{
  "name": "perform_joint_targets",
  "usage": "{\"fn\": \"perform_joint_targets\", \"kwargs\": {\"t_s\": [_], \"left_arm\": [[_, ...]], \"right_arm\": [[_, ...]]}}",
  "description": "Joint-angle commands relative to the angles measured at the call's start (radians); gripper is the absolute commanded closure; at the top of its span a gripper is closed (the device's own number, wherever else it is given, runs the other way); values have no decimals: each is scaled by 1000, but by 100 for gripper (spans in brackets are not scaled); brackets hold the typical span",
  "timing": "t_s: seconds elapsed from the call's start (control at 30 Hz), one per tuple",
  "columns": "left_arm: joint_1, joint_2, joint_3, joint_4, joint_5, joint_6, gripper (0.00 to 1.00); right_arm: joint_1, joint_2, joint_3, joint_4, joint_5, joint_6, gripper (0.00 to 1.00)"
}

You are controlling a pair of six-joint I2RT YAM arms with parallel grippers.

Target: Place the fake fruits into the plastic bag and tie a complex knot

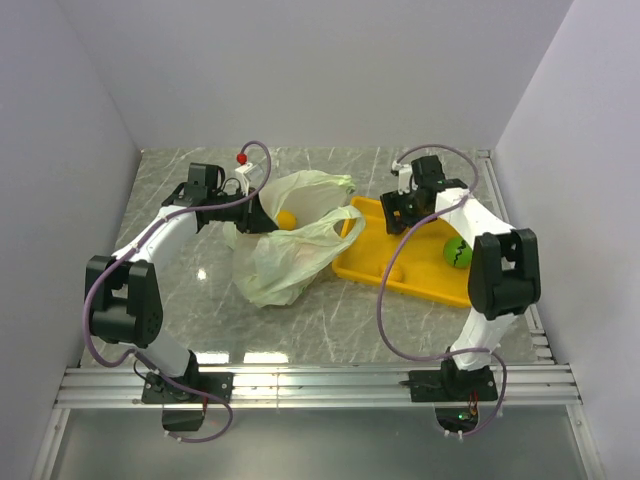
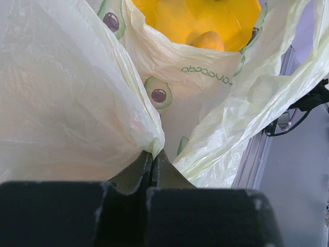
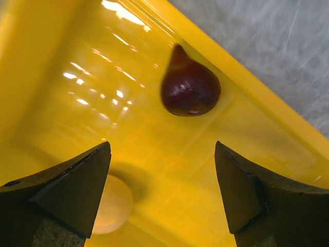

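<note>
The pale-green plastic bag [image 1: 290,235] lies mid-table with its mouth held open. My left gripper [image 1: 258,208] is shut on the bag's left rim [image 2: 149,141]. An orange fruit [image 1: 286,220] lies inside the bag and shows in the top view. My right gripper [image 3: 162,170] is open and empty above the yellow tray [image 3: 61,62], over its far corner in the top view [image 1: 408,205]. A dark plum [image 3: 190,87] lies just ahead of the fingers. A pale yellow fruit [image 3: 114,203] lies by the left finger. A green ball [image 1: 457,251] sits in the tray. No knot shows.
The yellow tray [image 1: 400,275] lies right of the bag, its left end under the bag's handle loop [image 1: 345,215]. A grey wall stands on each side and at the back. A metal rail [image 1: 320,385] runs along the near edge.
</note>
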Motion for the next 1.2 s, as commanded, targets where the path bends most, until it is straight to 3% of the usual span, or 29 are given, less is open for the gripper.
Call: {"fn": "perform_joint_targets", "kwargs": {"t_s": [0.0, 0.33, 0.53, 0.63, 0.87, 1.03, 1.17], "left_arm": [[3, -3, 38, 8, 12, 2, 100], [3, 2, 42, -1, -9, -6, 99], [3, -1, 35, 4, -20, -16, 99], [3, -4, 34, 2, -20, -15, 99], [3, -9, 29, 19, -17, -23, 99], [3, -29, 17, 20, -21, -20, 99], [3, -38, 11, 13, -26, -16, 99]], "right_arm": [[-11, 34, 44, 31, 77, 1, 12], [-16, 155, 78, 94, 41, 56, 14], [-14, 191, 95, 114, 39, 63, 29], [-14, 154, 79, 114, 25, 46, 40], [-13, -22, 121, 38, -105, 24, 54], [9, -64, 258, -17, -217, 20, 57], [94, -79, 389, -25, -314, 12, 57]]}}
